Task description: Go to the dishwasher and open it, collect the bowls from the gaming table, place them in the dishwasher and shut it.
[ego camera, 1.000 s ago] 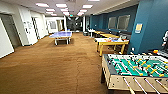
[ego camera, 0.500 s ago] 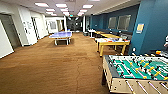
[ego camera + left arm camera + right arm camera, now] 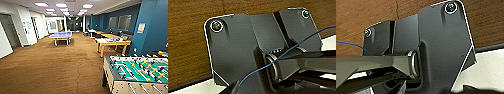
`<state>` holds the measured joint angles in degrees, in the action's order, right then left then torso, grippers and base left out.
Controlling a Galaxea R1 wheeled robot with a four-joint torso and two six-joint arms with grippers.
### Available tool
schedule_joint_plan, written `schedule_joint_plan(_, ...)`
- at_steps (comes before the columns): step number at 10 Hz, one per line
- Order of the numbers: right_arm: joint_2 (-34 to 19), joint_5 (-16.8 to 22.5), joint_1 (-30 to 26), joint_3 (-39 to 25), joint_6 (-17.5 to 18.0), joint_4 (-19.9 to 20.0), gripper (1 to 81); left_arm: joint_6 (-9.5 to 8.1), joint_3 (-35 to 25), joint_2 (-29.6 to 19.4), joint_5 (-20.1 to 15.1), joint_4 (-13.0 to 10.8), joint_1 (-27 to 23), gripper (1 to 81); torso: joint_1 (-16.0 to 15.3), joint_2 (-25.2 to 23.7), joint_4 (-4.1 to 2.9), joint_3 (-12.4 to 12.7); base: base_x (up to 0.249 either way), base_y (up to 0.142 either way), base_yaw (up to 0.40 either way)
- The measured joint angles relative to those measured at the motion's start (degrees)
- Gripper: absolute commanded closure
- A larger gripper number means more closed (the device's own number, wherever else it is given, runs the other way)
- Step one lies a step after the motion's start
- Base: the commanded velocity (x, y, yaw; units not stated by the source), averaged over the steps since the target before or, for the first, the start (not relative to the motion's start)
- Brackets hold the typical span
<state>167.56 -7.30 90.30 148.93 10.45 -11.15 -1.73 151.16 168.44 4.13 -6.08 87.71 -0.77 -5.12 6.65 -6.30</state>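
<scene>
The foosball table [image 3: 140, 75] is cut off by the head view's right and lower edges. On the gaming table [image 3: 113, 42], small colourful items near the worktop's far right corner are too blurred to identify. The far end of the hall [image 3: 73, 25] is indistinct.

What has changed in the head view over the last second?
The picture has barely changed: the foosball table sits slightly further toward the picture's right. Nothing was taken hold of or let go. The yellow-edged table, the blue ping-pong table and the brown carpet lie as before.
</scene>
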Motion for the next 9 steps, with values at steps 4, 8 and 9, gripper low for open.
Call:
schedule_joint_plan(4, -1.21, -0.02, -0.02, 0.00, 0.02, 0.02, 1.0, 0.00, 0.00, -0.05, 0.13, -0.02, -0.04, 1.0, 0.00, 0.00, 0.00, 0.00, 0.102, 0.000, 0.000)
schedule_joint_plan(8, -1.46, -0.02, -0.16, 0.05, 0.02, 0.02, 1.0, 0.00, 0.00, -0.05, 0.13, -0.02, -0.04, 1.0, 0.00, 0.00, 0.00, 0.00, 0.102, 0.000, 0.000)
schedule_joint_plan(9, -1.49, -0.05, -0.16, 0.11, 0.02, 0.02, 1.0, 0.00, 0.00, -0.05, 0.11, -0.04, -0.01, 1.0, 0.00, 0.00, 0.00, 0.00, 0.107, 0.000, 0.000)
